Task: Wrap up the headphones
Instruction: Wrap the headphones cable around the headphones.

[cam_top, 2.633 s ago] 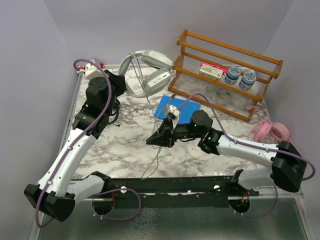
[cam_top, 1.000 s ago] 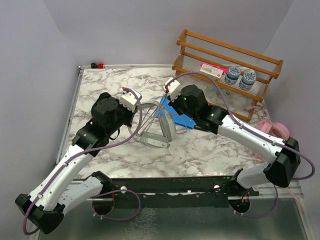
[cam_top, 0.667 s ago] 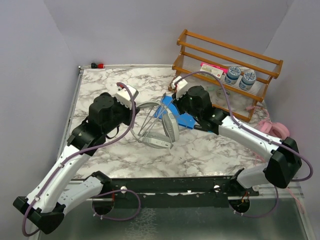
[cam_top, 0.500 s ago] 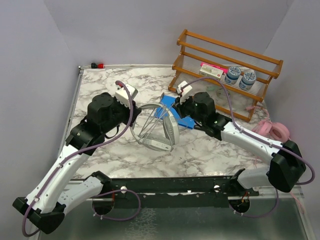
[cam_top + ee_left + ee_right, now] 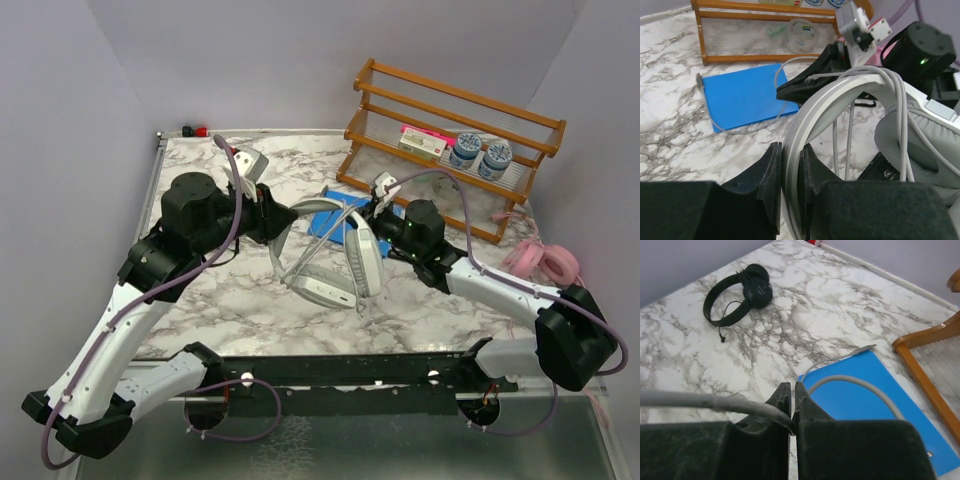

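The grey-white headphones (image 5: 340,262) are held up over the middle of the table. My left gripper (image 5: 283,220) is shut on their headband (image 5: 805,115), one finger (image 5: 771,165) on each side. Several turns of the grey cable (image 5: 851,131) run across the band between the earcups. My right gripper (image 5: 373,210) is just behind the band, shut on the grey cable (image 5: 715,402). The cable's free end loops over a blue pad (image 5: 880,400) to its plug (image 5: 699,80). The black headphones (image 5: 742,292) lie flat at the far left. The pink headphones (image 5: 541,263) lie at the right edge.
A wooden rack (image 5: 450,140) with two jars (image 5: 480,152) and a small box stands at the back right. The blue pad (image 5: 322,222) lies under the held headphones. A red and black item (image 5: 193,131) sits at the back left corner.
The grey-white headphones have come from the back of the table to the middle and turned. My right gripper has moved right and farther back with the cable. My left gripper has moved right and nearer.
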`<state>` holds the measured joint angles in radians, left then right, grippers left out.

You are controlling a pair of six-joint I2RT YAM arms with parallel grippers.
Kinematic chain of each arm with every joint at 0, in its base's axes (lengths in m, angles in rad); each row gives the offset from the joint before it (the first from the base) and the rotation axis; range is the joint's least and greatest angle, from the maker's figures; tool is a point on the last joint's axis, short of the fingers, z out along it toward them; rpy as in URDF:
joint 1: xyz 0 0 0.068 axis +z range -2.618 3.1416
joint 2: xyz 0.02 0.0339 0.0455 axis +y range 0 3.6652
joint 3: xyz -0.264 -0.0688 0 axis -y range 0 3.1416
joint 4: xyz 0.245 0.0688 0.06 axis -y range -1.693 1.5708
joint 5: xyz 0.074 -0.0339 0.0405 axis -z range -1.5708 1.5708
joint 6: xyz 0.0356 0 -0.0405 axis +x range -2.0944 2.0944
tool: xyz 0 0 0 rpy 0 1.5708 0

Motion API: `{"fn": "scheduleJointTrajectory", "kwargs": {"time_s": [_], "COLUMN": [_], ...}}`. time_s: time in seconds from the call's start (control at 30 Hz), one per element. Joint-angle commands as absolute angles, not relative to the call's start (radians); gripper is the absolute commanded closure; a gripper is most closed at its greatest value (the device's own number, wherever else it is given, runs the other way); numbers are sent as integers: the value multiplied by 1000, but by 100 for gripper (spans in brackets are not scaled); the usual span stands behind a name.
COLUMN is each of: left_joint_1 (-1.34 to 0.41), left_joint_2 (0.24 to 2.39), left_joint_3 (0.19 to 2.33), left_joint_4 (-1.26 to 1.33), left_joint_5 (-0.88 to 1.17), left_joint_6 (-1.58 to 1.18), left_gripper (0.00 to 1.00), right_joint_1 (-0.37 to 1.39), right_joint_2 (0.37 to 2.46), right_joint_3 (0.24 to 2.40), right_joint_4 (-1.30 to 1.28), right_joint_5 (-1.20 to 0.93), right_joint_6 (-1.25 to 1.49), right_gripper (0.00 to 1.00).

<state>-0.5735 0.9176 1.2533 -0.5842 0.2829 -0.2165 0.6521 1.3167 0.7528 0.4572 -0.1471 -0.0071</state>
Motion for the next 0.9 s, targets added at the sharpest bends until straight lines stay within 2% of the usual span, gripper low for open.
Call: {"fn": "scheduleJointTrajectory", "kwargs": {"time_s": [0.0,0.33,0.57,0.73,0.87], "left_joint_1": [-581,-580,-573,-571,-570], "left_joint_2": [954,1068,1098,1120,1124], "left_joint_3": [1388,1509,1520,1505,1505], "left_joint_4": [-539,-509,-446,-409,-402], "left_joint_5": [341,229,104,88,64], "left_joint_6": [-443,-609,-670,-710,-703], "left_gripper": [100,100,100,100,100], "right_joint_1": [642,641,652,709,715], "right_joint_2": [1298,1310,1334,1332,1299], "right_joint_3": [688,547,473,474,468], "right_joint_4": [575,794,987,1036,994], "right_joint_5": [-289,-591,-722,-754,-669], "right_joint_6": [71,191,321,345,322], "right_gripper": [89,81,78,79,73]}}
